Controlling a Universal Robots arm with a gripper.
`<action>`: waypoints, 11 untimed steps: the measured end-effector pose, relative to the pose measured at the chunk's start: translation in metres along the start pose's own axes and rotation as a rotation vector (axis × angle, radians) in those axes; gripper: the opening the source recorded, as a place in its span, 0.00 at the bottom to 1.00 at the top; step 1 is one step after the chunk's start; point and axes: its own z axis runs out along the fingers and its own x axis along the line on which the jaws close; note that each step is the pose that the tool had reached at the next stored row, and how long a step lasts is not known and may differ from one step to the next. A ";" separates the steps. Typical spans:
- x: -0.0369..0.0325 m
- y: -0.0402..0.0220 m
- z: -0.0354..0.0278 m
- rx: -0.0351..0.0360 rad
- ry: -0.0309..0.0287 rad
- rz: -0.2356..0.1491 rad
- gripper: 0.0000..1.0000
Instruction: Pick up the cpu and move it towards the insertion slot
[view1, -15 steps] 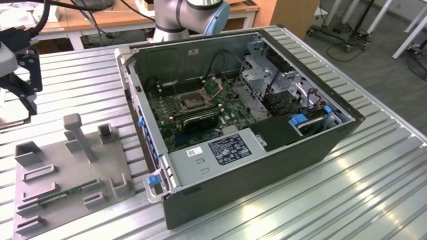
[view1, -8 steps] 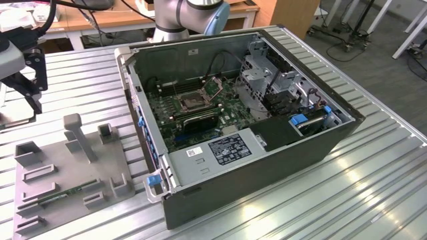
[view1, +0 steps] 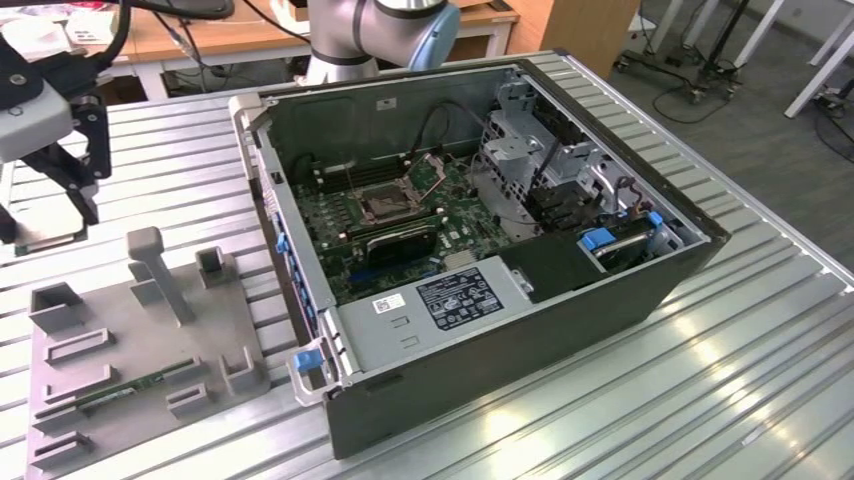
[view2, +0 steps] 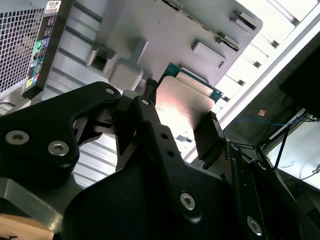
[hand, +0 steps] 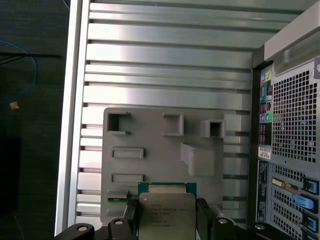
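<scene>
My gripper (view1: 47, 225) hangs above the slatted table at the exterior view's far left, shut on the cpu (view1: 40, 238). The cpu is a flat square chip with a silvery top and a green rim. In both wrist views it sits between the black fingers (hand: 131, 217), with the cpu (hand: 167, 210) and gripper (hand: 167, 222) in the first wrist view and the cpu (view2: 185, 100) and gripper (view2: 180, 115) in the second. It is held clear of the grey fixture plate below. The insertion slot (view1: 387, 205), a dark square socket in a silver frame, lies on the motherboard inside the open computer case, well to the exterior view's right of the gripper.
A grey fixture plate (view1: 147, 335) with upright holders lies beside the case, with a thin green memory stick (view1: 127, 388) on it. The case's walls (view1: 534, 300) and drive cage (view1: 534, 160) ring the motherboard. The arm's base (view1: 374, 30) stands behind the case.
</scene>
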 end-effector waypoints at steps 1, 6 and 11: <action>-0.0011 0.0000 0.0000 0.0000 0.0001 0.000 0.55; -0.0063 -0.0002 -0.0001 0.0000 0.0001 0.000 0.55; -0.0114 -0.0004 0.0000 -0.0001 0.0000 0.000 0.55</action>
